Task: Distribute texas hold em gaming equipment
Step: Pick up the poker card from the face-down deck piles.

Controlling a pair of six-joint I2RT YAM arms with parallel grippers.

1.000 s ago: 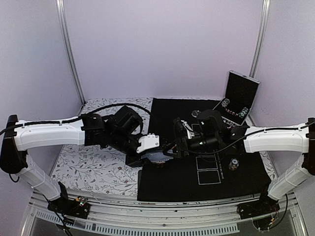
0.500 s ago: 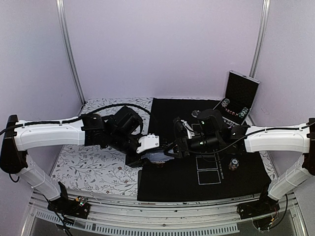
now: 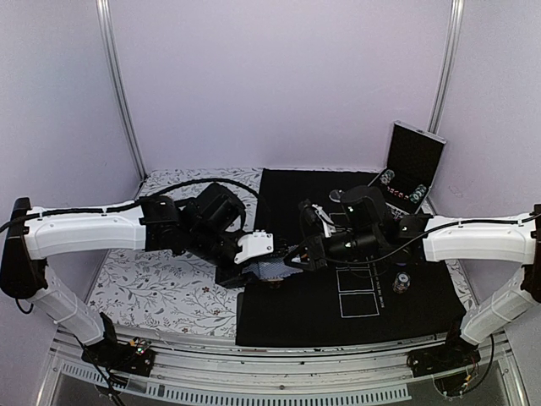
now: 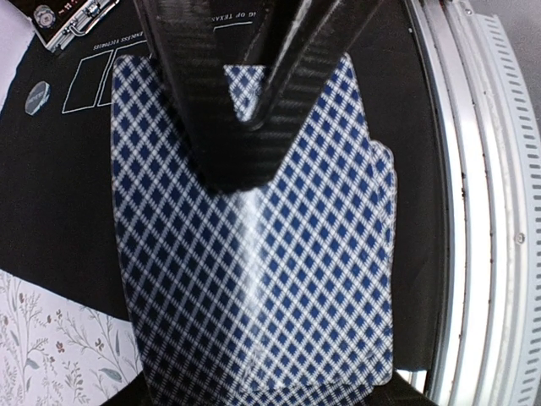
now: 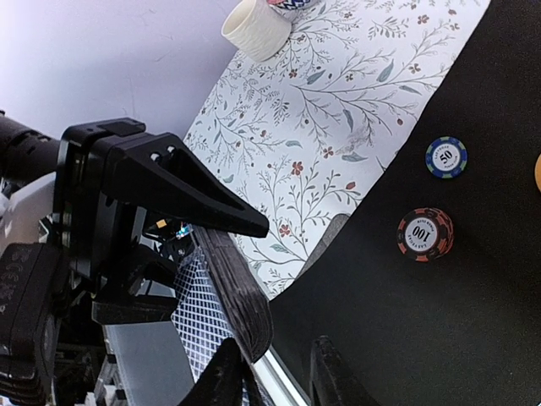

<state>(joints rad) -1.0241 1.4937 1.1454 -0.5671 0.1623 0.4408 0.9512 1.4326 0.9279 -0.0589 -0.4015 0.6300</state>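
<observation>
My left gripper [image 3: 254, 267] is shut on a deck of blue-and-white diamond-backed cards [image 3: 270, 269] and holds it over the left edge of the black mat [image 3: 338, 304]. In the left wrist view the cards [image 4: 254, 279] fill the frame and the top card sits slightly offset. My right gripper [image 3: 296, 256] is at the deck's far end; its fingers [image 4: 199, 93] lie over the top card. In the right wrist view they [image 5: 226, 376] are a little apart beside the deck's edge [image 5: 245, 300]. A blue 50 chip [image 5: 445, 157] and a red-and-black 100 chip [image 5: 425, 234] lie on the mat.
An open silver-edged case [image 3: 412, 169] with chips stands at the back right. A small chip stack [image 3: 401, 282] sits by white card outlines [image 3: 357, 292]. A silver disc [image 4: 38, 96] lies on the mat. A cream round tub [image 5: 256, 28] stands on the floral cloth [image 3: 161, 288].
My right arm has shifted very slightly to the right at the deck. My left arm and the deck have stayed still.
</observation>
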